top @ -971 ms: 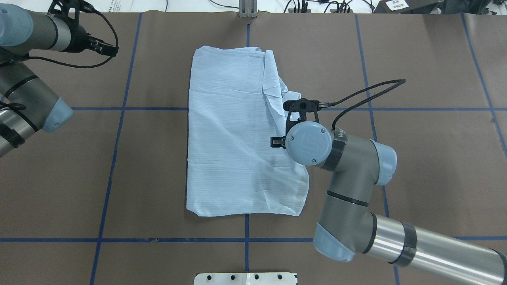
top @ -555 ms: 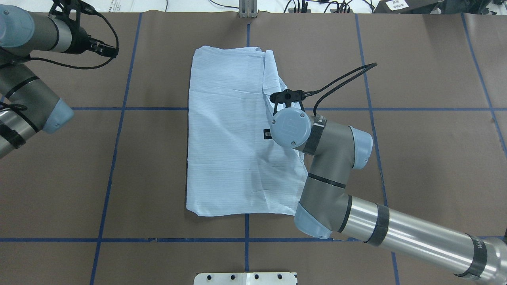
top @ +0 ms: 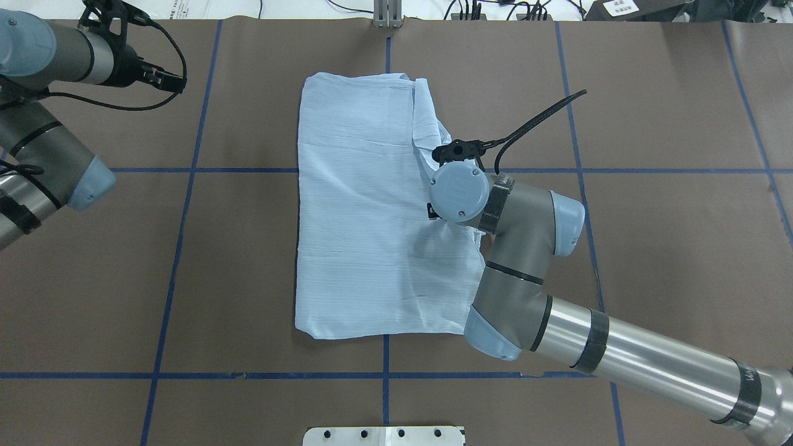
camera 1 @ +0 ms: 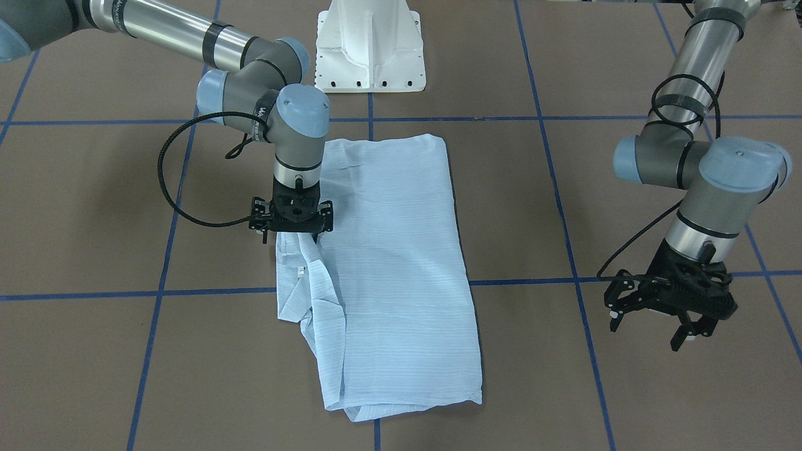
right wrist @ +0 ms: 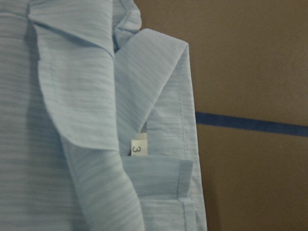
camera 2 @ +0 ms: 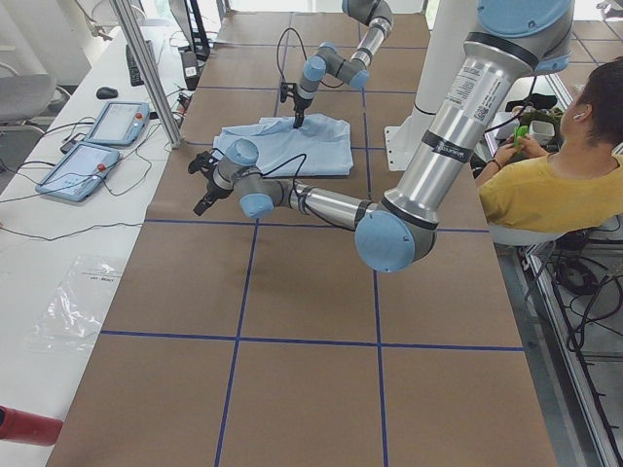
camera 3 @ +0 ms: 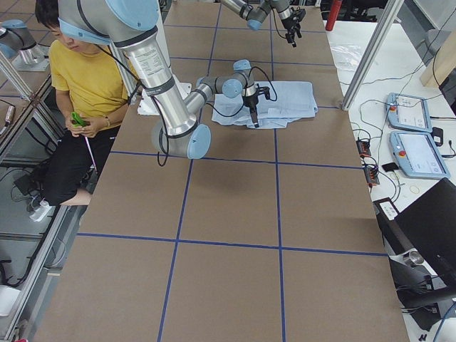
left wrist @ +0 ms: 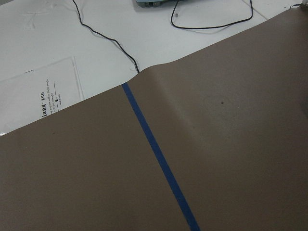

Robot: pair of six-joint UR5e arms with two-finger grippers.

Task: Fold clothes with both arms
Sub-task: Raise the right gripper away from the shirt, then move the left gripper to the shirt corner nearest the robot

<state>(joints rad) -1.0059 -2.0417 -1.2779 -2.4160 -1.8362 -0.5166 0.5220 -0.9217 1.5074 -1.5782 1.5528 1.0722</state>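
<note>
The shirt (top: 359, 217) lies in the middle of the table (top: 650, 248), folded into a long flat panel running from 12 to 6 o'clock in the overhead view. Loose cloth is bunched along its edge at about 2 o'clock. The right claw (camera 1: 290, 233) hangs straight down over that edge, at roughly 3 o'clock on the shirt and low over the cloth. Its fingers are spread, not pinching fabric; the views do not settle whether they touch it at all. The left claw (camera 1: 648, 327) hovers over bare table well away at 10 o'clock, its fingers spread and holding nothing. The cloth looks thin, light and limp, and finely crinkled, so it will likely sag, drag and crease rather than keep a shape, and a single layer may slip out of a narrow pinch. The wrist view shows a stitched, doubled band just beside a small white size label (right wrist: 137, 149). Such hems and seams are probably the firmest places to take hold, and the two corners of one edge, gripped together, would likely carry a fold over most evenly.
</note>
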